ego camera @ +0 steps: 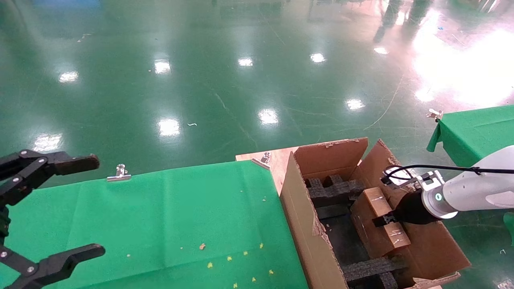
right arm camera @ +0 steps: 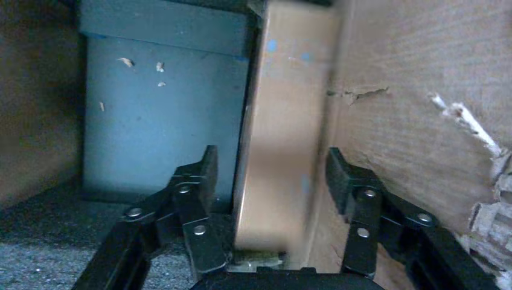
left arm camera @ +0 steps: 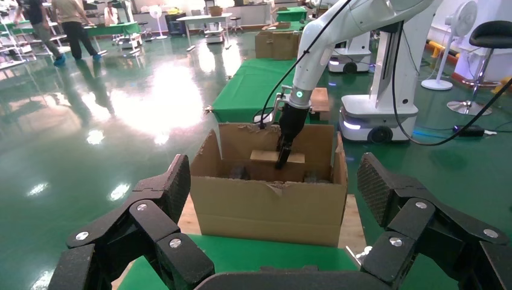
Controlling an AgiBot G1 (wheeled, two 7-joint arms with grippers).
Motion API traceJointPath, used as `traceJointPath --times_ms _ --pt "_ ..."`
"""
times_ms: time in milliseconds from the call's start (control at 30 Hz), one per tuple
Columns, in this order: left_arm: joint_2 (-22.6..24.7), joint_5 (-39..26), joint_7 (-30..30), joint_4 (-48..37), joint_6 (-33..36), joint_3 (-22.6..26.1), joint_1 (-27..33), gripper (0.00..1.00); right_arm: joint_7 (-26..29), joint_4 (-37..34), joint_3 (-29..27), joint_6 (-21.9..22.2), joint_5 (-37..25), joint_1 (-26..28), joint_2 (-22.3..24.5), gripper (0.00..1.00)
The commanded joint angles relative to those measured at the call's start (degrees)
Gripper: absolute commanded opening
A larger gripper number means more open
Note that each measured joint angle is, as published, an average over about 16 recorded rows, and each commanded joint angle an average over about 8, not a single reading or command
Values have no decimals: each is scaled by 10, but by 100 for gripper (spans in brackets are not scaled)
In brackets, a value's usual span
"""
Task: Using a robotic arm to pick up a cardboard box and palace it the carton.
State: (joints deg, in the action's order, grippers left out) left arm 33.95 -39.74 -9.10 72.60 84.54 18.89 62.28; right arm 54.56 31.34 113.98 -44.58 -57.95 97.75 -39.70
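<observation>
The carton [ego camera: 297, 208] stands open at the right end of the green table, with black foam blocks [ego camera: 333, 190] inside; it also shows in the left wrist view [left arm camera: 265, 205]. The cardboard box [ego camera: 367, 224] stands on edge inside it by the right wall, taped edge up. The white robotic arm [ego camera: 470, 192] reaches in from the right. My right gripper [ego camera: 384, 220] is at the box's top edge. In the right wrist view [right arm camera: 273, 163] it is open astride the box [right arm camera: 290, 151], with a small gap at each finger. My left gripper [ego camera: 80, 208] is open and empty at the far left.
A green cloth [ego camera: 160, 216] covers the table, held by metal clips [ego camera: 119, 173]. A wooden board [ego camera: 277, 160] shows under the carton. Another green table [ego camera: 478, 128] stands at the right. Shiny green floor lies beyond. Small scraps lie on the cloth.
</observation>
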Motion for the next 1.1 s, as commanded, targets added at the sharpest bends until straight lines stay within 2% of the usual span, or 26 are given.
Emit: traceJointPath --times_ms 33,367,667,933,1100 --pt "0 0 0 0 0 0 0 100 0 2 -1 0 1 2 2 100" --pt "0 0 0 0 0 0 0 100 1 26 -3 4 -8 31 16 100" --pt "0 0 0 0 0 0 0 100 -3 80 -16 20 -23 102 35 100" --pt "0 0 0 0 0 0 0 100 -8 177 -37 28 -35 181 61 100" --pt "0 0 0 0 0 0 0 100 -20 263 -61 37 -13 209 95 100"
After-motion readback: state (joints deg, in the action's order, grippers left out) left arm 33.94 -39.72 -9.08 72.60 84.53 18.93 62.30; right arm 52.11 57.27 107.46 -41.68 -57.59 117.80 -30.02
